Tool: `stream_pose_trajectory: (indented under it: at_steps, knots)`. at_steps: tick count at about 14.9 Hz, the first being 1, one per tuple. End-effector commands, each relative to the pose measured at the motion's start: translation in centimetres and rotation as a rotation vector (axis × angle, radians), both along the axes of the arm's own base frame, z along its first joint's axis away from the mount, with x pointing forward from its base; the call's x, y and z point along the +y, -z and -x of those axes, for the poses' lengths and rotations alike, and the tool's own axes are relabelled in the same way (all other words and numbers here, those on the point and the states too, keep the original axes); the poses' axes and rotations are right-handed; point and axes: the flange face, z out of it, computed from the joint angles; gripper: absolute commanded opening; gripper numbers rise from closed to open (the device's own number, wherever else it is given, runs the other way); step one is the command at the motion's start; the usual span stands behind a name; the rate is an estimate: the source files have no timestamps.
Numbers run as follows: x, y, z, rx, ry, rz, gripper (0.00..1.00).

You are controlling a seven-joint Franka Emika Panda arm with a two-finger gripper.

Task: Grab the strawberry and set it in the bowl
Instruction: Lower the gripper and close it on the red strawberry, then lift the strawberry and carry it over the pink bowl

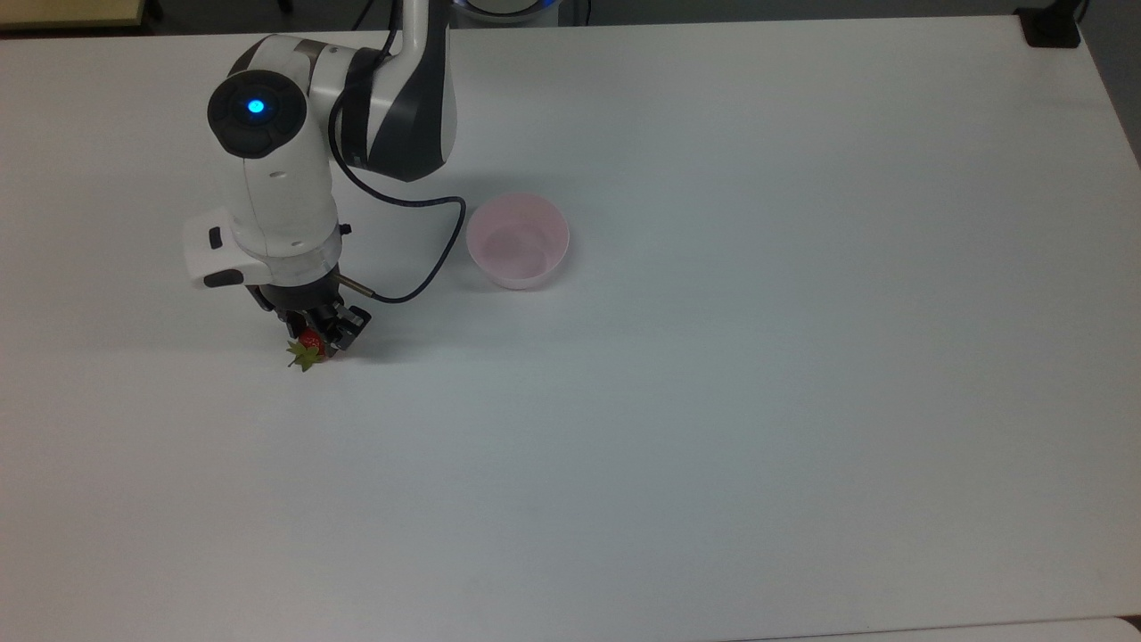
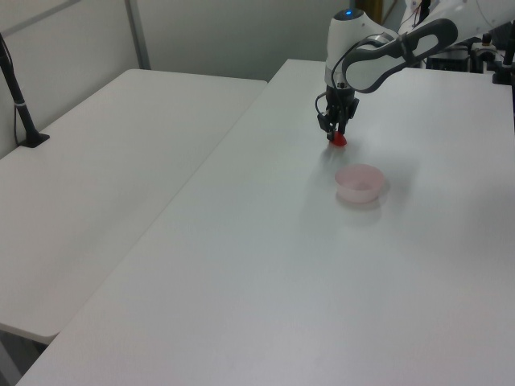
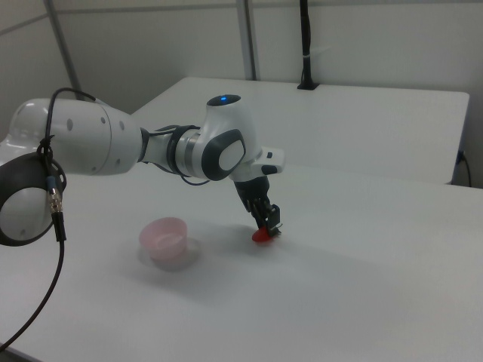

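Scanning the table first, I saw the bowl sitting empty, well apart from the action at the top view's left. I had the gripper down at the surface, fingers pinched around the strawberry, its leafy cap poking out free, seemingly gripped by its red body for lifting.

A: Work surface? White table, matte, plain top.

B: Noted. A second white table stands just beside it on the left view's left, a narrow seam between them.

A: A black post is clamped at that second table's far edge.
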Motion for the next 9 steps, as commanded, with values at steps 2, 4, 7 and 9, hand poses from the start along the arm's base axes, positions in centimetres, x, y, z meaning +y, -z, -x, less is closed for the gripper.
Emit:
stream_pose_trajectory:
  at_steps: [2, 4, 7, 9]
  knots:
    - [0.5, -2.4, 0.2, -0.008, -0.05, 0.021, 0.38]
    - [1.4, -4.1, 0.7, 0.024, -0.121, 0.019, 0.38]
    - [4.6, -7.0, 2.0, 0.076, -0.256, 0.016, 0.39]
    - [7.5, -9.0, 2.9, 0.092, -0.317, 0.007, 0.39]
